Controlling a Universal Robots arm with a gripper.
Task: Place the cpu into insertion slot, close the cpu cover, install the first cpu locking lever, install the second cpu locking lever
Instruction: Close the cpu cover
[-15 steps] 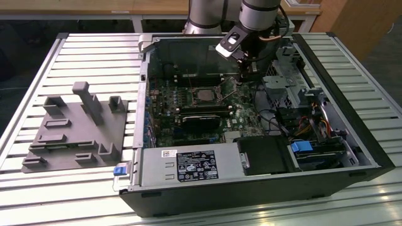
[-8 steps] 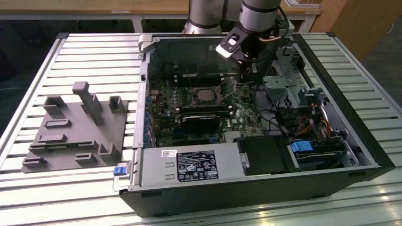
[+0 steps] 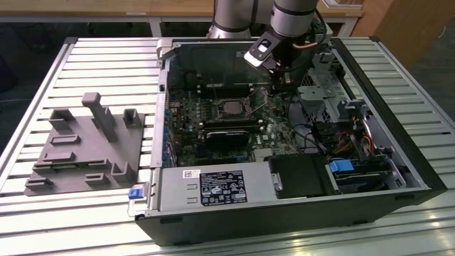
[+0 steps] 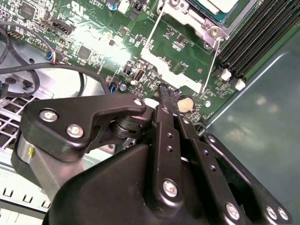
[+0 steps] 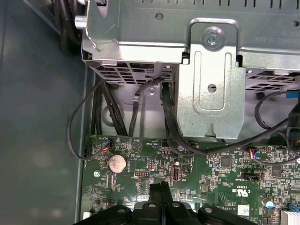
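In the second wrist view, the black matte linkage of the pincer (image 4: 166,93) is nearest, its bars studded with round silver screws. Its two narrow tips are pressed together with nothing between them. The first wrist view shows the same tips with only a thin seam between them. They hang just above the green motherboard (image 4: 93,51), just beside one round silver coin cell (image 4: 186,104); I cannot tell whether they touch the board.

Beyond the tips, two thin side bars are part of the cpu cover (image 4: 199,21), a flat silver metal frame swung open away from the socket. Beyond the frame's hinge lies the cpu (image 4: 219,3), pale and smooth, mostly cut off by the picture's edge. The insertion slot is hidden beneath it. Next to them are long black memory slots (image 4: 258,33) ending in two white tabs.

In the first wrist view, a folded bare-steel drive cage (image 5: 211,93) stands past the board, with black cables (image 5: 101,112) looping from under it.

In the exterior view, the grey labelled power supply (image 3: 206,186) is nearest, inside the black open computer case (image 3: 419,170), which lies on a slatted metal bench (image 3: 85,58). The cpu shows mid-board as a dull grey square in its socket. The pincer is well apart from it, toward the exterior view's right and farther back. One grey moulded fixture (image 3: 85,144) with upright posts sits on the bench to the exterior view's left. The silver arm (image 3: 291,16) is cut off at the picture's far edge.
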